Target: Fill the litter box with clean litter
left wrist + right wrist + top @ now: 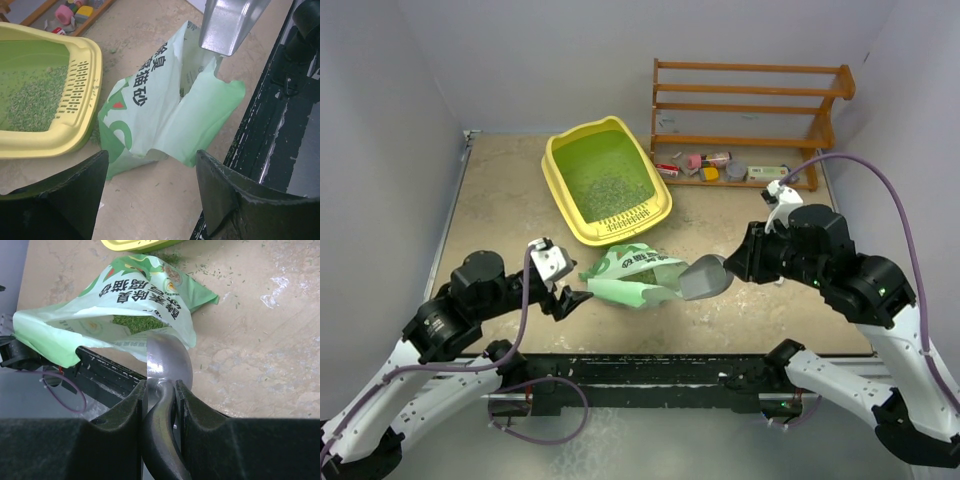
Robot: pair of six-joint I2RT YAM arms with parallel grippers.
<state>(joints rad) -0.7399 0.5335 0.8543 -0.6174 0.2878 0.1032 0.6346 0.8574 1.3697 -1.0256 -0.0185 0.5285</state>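
Scooping: right gripper (pixel 161 390) clamps the grey metal scoop (pixel 168 359), bowl at the mouth of the soft pale-green plastic bag (pixel 142 292); left gripper (pixel 152 167) wide, empty. Drive low into the grey-green granules (pixel 136 323), then lift level toward the yellow plastic litter box (pixel 560 192) just beyond.

The litter box (pixel 557 185) is smooth, faintly glossy plastic; the clean litter (pixel 610 185) looks coarse and matt. The bag (pixel 635 275) — thin crinkled plastic film — shines softly. The scoop (pixel 703 277) is bright polished metal, the rack (pixel 839 85) varnished wood, the table (pixel 500 200) matt.
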